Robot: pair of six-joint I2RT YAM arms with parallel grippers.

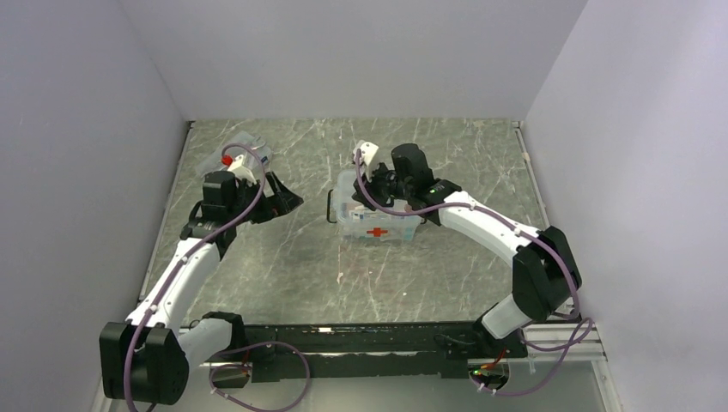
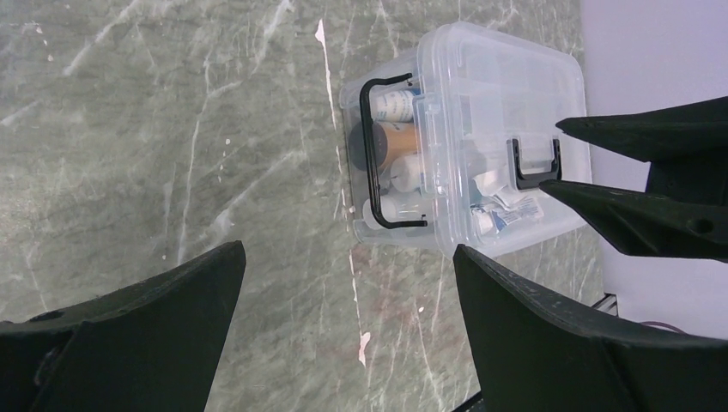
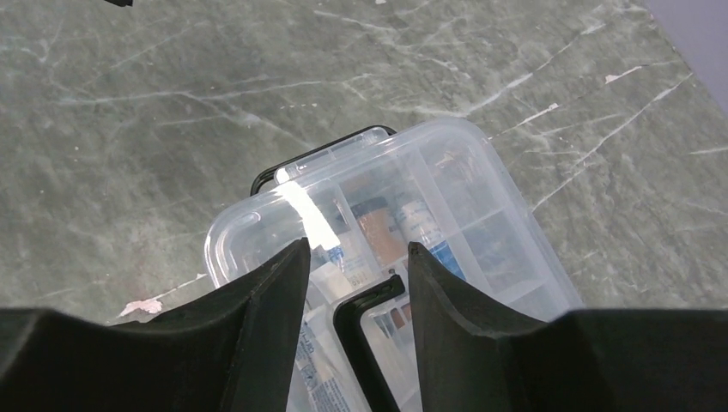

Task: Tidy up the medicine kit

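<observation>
The medicine kit (image 1: 356, 225) is a clear lidded tub with a red cross on its front, standing mid-table. Bottles and tubes show through its lid (image 2: 481, 94) (image 3: 464, 172). A dark handle (image 2: 371, 154) runs along one side, and a black handle (image 3: 365, 318) sits in the middle of the lid's top. My right gripper (image 1: 378, 184) (image 3: 359, 246) hangs over the kit, its jaws partly apart and straddling the lid's handle, with a gap showing on one side. The left gripper (image 1: 288, 202) (image 2: 348, 249) is wide open and empty above bare table, left of the kit.
A clear plastic thing (image 1: 249, 148) lies at the back left, partly hidden behind my left wrist. Pale walls close the table in on the left, back and right. The marbled tabletop (image 1: 283, 275) runs between the kit and the arm bases.
</observation>
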